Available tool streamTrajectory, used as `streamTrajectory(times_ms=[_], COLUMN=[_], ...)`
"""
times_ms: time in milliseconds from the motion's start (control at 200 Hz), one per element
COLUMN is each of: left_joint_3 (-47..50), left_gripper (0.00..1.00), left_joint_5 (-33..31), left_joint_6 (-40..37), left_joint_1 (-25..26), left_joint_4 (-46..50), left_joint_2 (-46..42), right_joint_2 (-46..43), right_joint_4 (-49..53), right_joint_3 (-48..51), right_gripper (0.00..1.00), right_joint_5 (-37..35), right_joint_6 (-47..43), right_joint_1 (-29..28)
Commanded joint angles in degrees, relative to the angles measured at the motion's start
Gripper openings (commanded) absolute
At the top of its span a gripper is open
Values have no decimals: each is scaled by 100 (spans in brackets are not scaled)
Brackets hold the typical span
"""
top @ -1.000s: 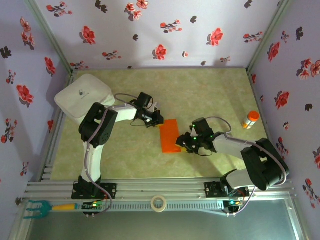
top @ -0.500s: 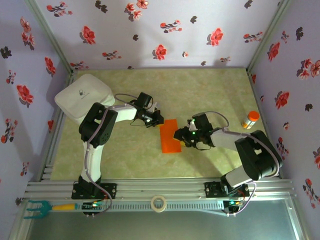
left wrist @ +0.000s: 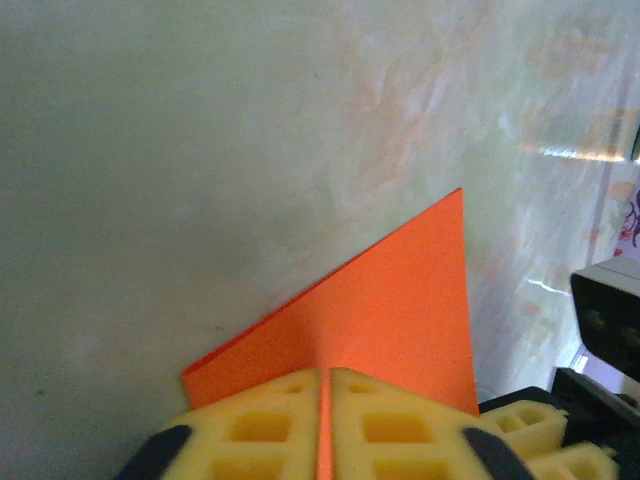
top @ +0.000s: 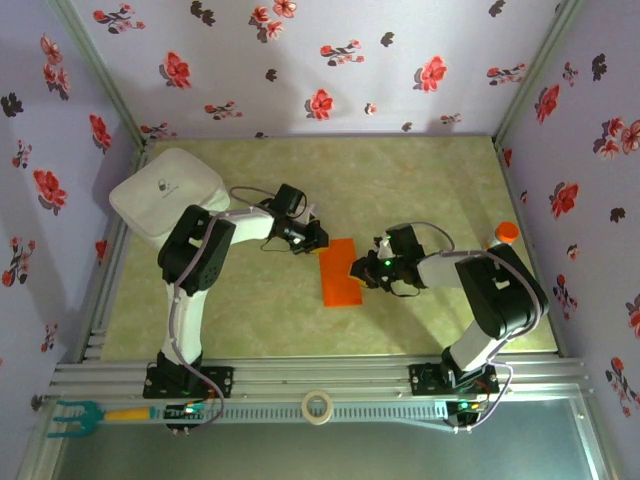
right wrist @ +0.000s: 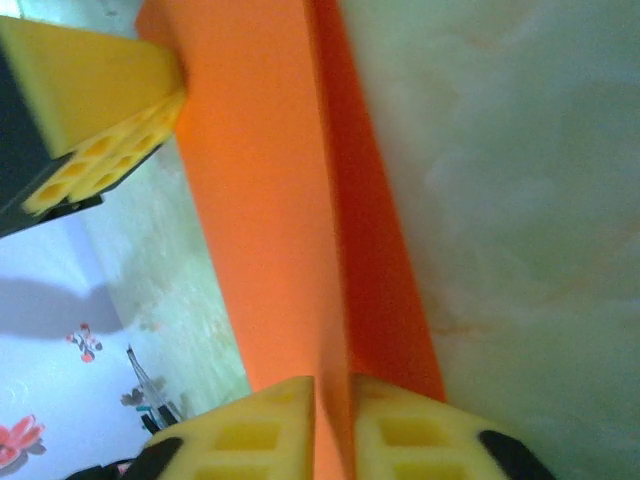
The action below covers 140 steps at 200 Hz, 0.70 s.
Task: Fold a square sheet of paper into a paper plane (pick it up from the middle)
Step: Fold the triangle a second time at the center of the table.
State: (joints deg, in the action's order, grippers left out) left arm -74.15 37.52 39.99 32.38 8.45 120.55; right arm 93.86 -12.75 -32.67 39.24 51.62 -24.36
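Observation:
The square sheet of paper (top: 340, 274) is bright orange and lies folded into a narrow rectangle at the middle of the table. My left gripper (top: 314, 240) sits at its far left corner. In the left wrist view its yellow fingers (left wrist: 270, 410) are pressed together on the paper's edge (left wrist: 400, 300), with a thin orange strip between them. My right gripper (top: 366, 270) is at the paper's right edge. Its fingers (right wrist: 400, 420) pinch a raised layer of the sheet (right wrist: 260, 200). The left gripper's yellow finger (right wrist: 100, 110) shows at the far corner. The paper plane is not finished yet.
A white box (top: 165, 190) stands at the back left of the table. A small orange-capped bottle (top: 506, 232) stands at the right, partly behind my right arm. A tape roll (top: 318, 407) and a teal tool (top: 75, 416) lie on the front rail.
My right gripper has moved away from the bases to the paper's right edge and is closing on it. The left gripper has stayed at the corner.

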Motion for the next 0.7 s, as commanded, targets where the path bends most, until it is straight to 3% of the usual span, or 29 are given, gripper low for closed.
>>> streamTrajectory(times_ms=[0,90,230,360,505,695], left_joint_3=[-226,-223,16,606,1455,2724], left_gripper=[26,37,43,43,41,34], left_joint_5=[24,-148,-573,-932,-1229,-2241], left_joint_6=[-196,-311,-486,-531,-556,-974], left_joint_1=[-13,-4,4,31,175,950], left_joint_4=[334,394,356,-90,-814,-2183], left_joint_2=[-403,-757,-1361,-1942,-2607,-3569], right_joint_2=[164,200,302,244,126,307], right_joint_4=[-226,-577,-1187,-1391,-1117,-551], right_joint_3=[-91,-24,31,67,3,-329], right_gripper=[11,5,3,4,17,21], right_joint_5=[-42,-180,-246,-401,-367,-57], right_joint_6=[152,471,1093,1414,1206,685], right_joint_1=[36,21,-19,-76,-71,-29])
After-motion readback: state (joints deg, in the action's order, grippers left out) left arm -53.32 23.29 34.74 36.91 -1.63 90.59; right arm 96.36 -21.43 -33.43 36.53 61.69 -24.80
